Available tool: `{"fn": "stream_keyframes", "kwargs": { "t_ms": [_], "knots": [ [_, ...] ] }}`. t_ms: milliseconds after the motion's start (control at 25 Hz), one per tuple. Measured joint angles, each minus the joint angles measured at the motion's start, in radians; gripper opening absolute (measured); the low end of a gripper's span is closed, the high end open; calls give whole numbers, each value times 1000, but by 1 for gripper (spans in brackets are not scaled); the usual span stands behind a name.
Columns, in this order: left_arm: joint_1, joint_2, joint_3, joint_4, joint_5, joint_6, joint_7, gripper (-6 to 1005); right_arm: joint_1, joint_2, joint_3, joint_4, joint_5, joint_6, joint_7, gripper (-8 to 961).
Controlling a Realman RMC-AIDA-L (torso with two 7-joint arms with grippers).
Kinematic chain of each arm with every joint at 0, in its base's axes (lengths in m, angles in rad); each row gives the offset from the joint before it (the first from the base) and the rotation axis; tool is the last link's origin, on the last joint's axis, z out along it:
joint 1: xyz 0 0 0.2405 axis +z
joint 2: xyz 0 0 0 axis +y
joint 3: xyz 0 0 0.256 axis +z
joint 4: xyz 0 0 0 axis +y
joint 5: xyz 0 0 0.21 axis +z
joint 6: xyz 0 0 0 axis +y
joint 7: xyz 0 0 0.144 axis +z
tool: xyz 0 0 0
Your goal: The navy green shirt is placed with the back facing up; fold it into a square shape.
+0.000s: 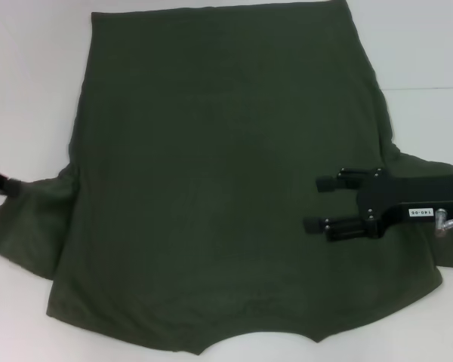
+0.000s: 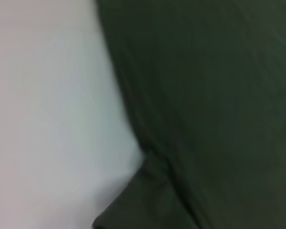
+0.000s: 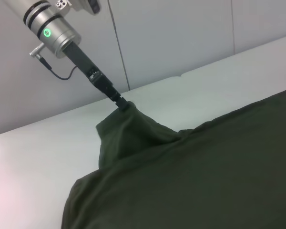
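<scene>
Two grippers work the navy green shirt (image 1: pixel 219 188), spread flat on the white table (image 1: pixel 430 45). Left gripper (image 3: pixel 120 102) pinches the tip of the left sleeve, lifting it into a peak. Right gripper (image 1: pixel 322 204) hovers over the shirt's right side, fingers parted, cloth beneath them.

Under my right gripper (image 1: pixel 323 204), matt black with plastic-looking fingers, the shirt (image 1: pixel 211 188) is soft matt cloth. My left gripper (image 3: pixel 120 101) pinches it; table (image 1: pixel 30 75) smooth, white.
</scene>
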Motion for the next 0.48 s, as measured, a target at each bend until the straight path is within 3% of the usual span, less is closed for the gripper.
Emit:
{"fn": "stream_keyframes", "kwargs": {
  "t_ms": [480],
  "knots": [
    [-73,-59,67,0,6,-5,-52,10,9,5,0,0,-19,14,0,940]
  ]
}}
